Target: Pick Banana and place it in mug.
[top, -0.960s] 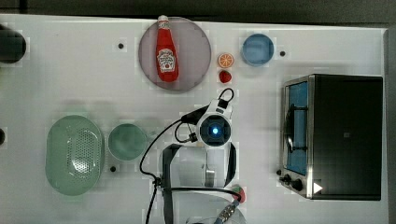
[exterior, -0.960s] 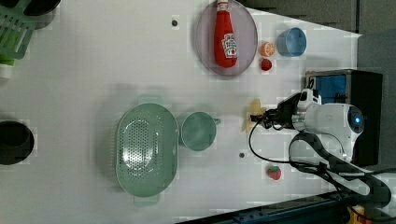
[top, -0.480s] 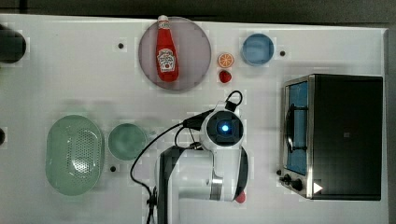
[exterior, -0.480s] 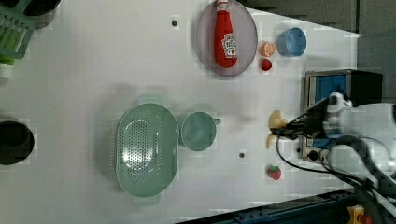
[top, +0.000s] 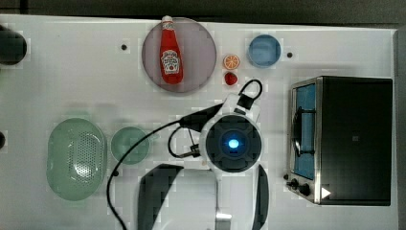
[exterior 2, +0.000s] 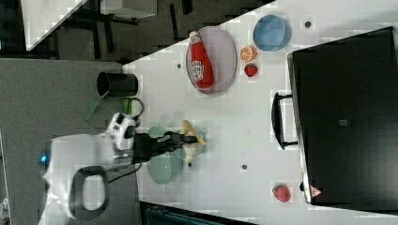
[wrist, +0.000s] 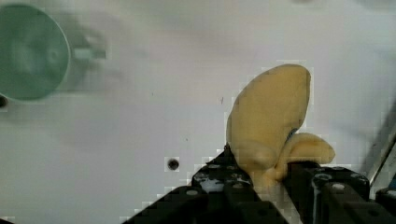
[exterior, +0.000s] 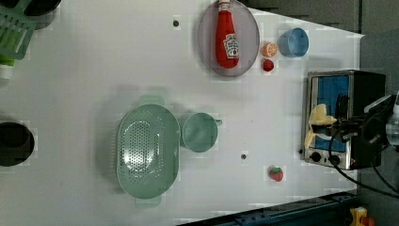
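My gripper (wrist: 268, 175) is shut on the banana (wrist: 271, 116), a pale yellow curved toy fruit clamped between the black fingers (wrist: 224, 179). The banana (exterior: 316, 125) hangs high above the table in the gripper (exterior: 327, 126), over the oven front in the left view. In the right view the banana (exterior 2: 192, 140) sticks out past the black fingers. The mug (top: 130, 145), a small round teal-green cup with a short handle, stands upright and empty next to the colander. In the top view it sits left of the arm's wrist (top: 232, 143). The mug (wrist: 28, 51) is well apart from the banana.
A large perforated green colander (top: 76, 158) lies at the mug's left in the top view. A ketchup bottle (top: 171, 50) rests on a grey plate (top: 203, 43). An orange slice (top: 231, 61), a strawberry (top: 231, 78), a blue cup (top: 264, 50) and a toaster oven (top: 342, 139) stand nearby. Another strawberry (exterior: 276, 173) lies near the table's edge.
The arm has risen with the banana held in the gripper. The wrist looks larger in the top view, and the banana has shifted to the left view's right.
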